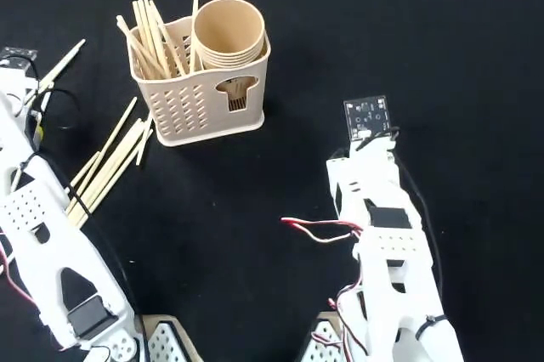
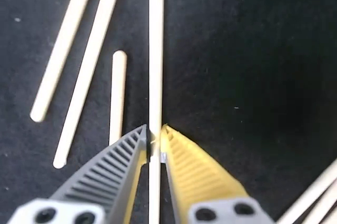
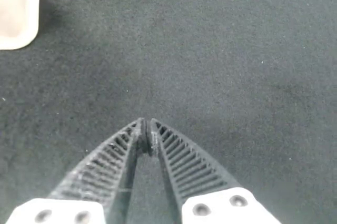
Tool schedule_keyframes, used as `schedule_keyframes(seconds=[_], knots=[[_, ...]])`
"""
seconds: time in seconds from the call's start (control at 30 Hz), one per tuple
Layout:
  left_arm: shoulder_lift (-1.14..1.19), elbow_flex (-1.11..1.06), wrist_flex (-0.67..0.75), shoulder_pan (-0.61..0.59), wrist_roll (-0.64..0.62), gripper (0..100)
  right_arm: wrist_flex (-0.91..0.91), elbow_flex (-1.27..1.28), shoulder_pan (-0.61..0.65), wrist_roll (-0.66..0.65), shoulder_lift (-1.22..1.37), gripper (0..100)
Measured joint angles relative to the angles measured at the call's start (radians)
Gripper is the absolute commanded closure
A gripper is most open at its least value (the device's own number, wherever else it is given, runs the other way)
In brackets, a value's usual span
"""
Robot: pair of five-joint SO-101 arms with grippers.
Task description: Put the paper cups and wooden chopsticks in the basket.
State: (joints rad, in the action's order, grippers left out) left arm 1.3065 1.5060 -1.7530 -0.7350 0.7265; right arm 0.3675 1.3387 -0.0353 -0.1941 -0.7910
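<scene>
**High view.** The basket (image 1: pixel 200 94) stands upright on the black table (image 1: pixel 459 65), left of centre and toward the far edge. It holds a nested stack of paper cups (image 1: pixel 228 32) in its right half. A bundle of chopsticks (image 1: pixel 151 35) leans in the other half, with the ends above the rim. Loose chopsticks (image 1: pixel 106 166) lie on the table just left of the basket, and their near ends are hidden under the left arm (image 1: pixel 42 243). A single chopstick (image 1: pixel 61 63) angles out by that arm's tip, but the grip is hard to make out here. The right arm (image 1: pixel 382 234) lies right of centre, well apart from the basket. Its fingers are hidden beneath a small board (image 1: pixel 367 117), whose markings are too small to read. Both arms are cut off at the near edge.

**Left wrist view.** On the left gripper (image 2: pixel 154 135), the grey and yellow fingers are clenched on the single chopstick (image 2: pixel 156 50). The stick runs straight between the tips and out of frame at both ends. Several loose chopsticks (image 2: pixel 89 66) lie beside it on the table, apart from the fingers.

**Right wrist view.** The right gripper (image 3: pixel 146 135) has its fingers pressed tip to tip on themselves, over bare table (image 3: pixel 237 50). One rounded corner of the basket (image 3: pixel 16 13) is blurred and cut off by the frame edge.
</scene>
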Motion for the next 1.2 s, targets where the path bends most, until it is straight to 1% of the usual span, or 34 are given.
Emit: schedule_keyframes(seconds=[0.23, 0.33, 0.5, 0.77, 0.97, 1.2], knots=[[-0.003, -0.031, 0.002, 0.000, -0.137, 97, 0.000, 0.000, 0.000, 0.000, 0.000, 98.5], [-0.020, -0.123, 0.003, 0.015, -0.192, 97, 0.000, 0.000, 0.000, 0.000, 0.000, 98.5], [-0.133, -0.373, 0.005, 0.054, -0.250, 97, 0.000, 0.000, 0.000, 0.000, 0.000, 98.5], [-0.454, -0.856, 0.005, 0.137, -0.258, 97, 0.000, 0.000, 0.000, 0.000, 0.000, 98.5], [-0.694, -1.194, 0.141, 0.161, -0.258, 97, 0.000, 0.000, 0.000, 0.000, 0.000, 98.5], [-1.026, -1.608, 0.407, 0.158, -0.258, 97, 0.000, 0.000, 0.000, 0.000, 0.000, 98.5]])
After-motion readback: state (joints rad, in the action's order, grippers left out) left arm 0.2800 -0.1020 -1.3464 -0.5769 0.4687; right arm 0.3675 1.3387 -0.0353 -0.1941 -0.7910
